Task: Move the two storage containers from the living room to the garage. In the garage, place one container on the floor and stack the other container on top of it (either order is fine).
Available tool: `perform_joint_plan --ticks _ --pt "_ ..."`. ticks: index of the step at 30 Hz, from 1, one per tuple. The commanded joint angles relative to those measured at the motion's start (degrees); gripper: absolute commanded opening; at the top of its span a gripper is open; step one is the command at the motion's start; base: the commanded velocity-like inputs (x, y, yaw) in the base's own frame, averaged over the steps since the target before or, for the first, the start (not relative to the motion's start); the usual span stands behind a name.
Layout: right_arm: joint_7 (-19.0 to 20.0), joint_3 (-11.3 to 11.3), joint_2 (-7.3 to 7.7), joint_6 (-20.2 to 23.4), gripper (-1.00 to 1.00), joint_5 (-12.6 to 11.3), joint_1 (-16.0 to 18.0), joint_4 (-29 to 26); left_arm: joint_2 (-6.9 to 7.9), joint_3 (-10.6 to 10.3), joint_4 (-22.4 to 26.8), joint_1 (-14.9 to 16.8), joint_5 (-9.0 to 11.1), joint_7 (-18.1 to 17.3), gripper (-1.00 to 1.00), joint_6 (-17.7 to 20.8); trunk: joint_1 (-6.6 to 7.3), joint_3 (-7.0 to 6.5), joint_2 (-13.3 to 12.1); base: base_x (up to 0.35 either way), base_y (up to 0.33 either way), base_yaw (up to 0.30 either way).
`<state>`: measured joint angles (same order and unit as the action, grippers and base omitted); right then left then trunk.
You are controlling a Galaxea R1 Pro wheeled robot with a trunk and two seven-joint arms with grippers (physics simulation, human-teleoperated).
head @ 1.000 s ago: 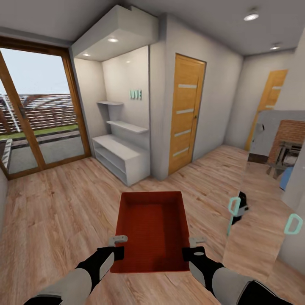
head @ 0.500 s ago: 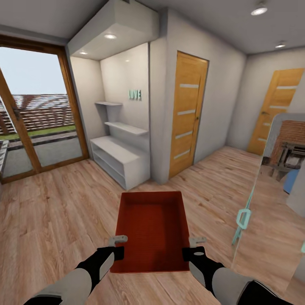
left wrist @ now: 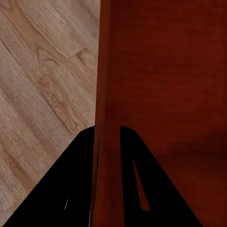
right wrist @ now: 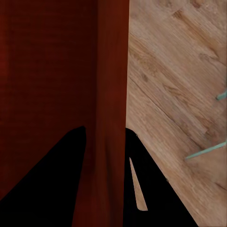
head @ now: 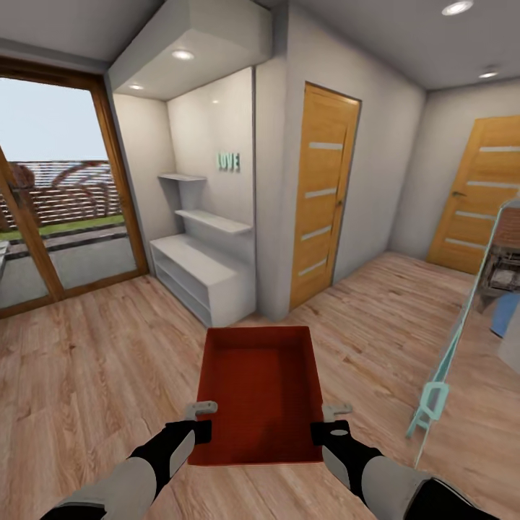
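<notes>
1. since a second ago the whole head view has swung: the glass door [head: 58, 195] has slid toward 9 o'clock, the near wood door [head: 323, 191] has held near 12 to 1 o'clock, and the far wood door [head: 480, 195] now shows more fully at 2 o'clock. that is the camera turning, not the room's things.
2. relative to the arms, the bin [head: 260, 390] has not shifted; it sits at the same spot low in the centre, at 6 o'clock.
3. left gripper [head: 198, 422] is closed on the bin's left wall; in the left wrist view its two dark fingers [left wrist: 71, 189] sit one on each side of the red wall [left wrist: 106, 94].
4. right gripper [head: 334, 425] clamps the bin's right wall; in the right wrist view the fingers [right wrist: 47, 175] straddle that wall [right wrist: 112, 94] the same way.
5. bin is orange-red, open-topped, held level between both grippers above the wood floor [head: 94, 361].
6. white shelf unit [head: 198, 271] stands in an alcove at 11 o'clock, with teal "love" letters [head: 228, 161] on the wall above.
7. glass panel with teal handle [head: 432, 404] shows edge-on at 4 o'clock.
8. ceiling spotlights [head: 457, 8] are lit at 1 o'clock.
</notes>
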<state>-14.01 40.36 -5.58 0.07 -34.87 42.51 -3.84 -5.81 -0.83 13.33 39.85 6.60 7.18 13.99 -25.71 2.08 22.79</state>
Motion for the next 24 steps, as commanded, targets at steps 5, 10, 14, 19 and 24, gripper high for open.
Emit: perform_joint_plan --ticks 5,10,14,19,24 --pt "-0.4 0.1 0.39 0.0 -1.00 -1.0 0.0 0.1 0.10 0.0 0.3 0.1 -0.1 0.6 -1.00 0.4 -0.07 0.13 0.1 0.322 0.000 0.000" --pt "-0.4 0.1 0.43 -0.1 -1.00 -1.0 0.0 0.1 0.10 0.0 0.3 0.1 -0.1 0.6 -1.00 0.4 -0.07 0.13 0.1 0.322 0.000 0.000" --pt "-0.4 0.0 0.44 0.0 -1.00 -1.0 0.0 0.1 0.10 0.0 0.3 0.1 -0.1 0.6 -1.00 0.4 -0.07 0.13 0.1 0.322 0.000 0.000" --pt "-0.4 0.0 0.46 -0.1 -1.00 -1.0 0.0 0.1 0.10 0.0 0.3 0.1 -0.1 0.6 -1.00 0.4 -0.07 0.13 0.1 0.322 0.000 0.000" --pt "-0.4 0.0 0.48 0.0 -1.00 -1.0 0.0 0.1 0.11 0.0 0.3 0.1 -0.1 0.6 -1.00 0.4 -0.07 0.13 0.1 0.322 0.000 0.000"
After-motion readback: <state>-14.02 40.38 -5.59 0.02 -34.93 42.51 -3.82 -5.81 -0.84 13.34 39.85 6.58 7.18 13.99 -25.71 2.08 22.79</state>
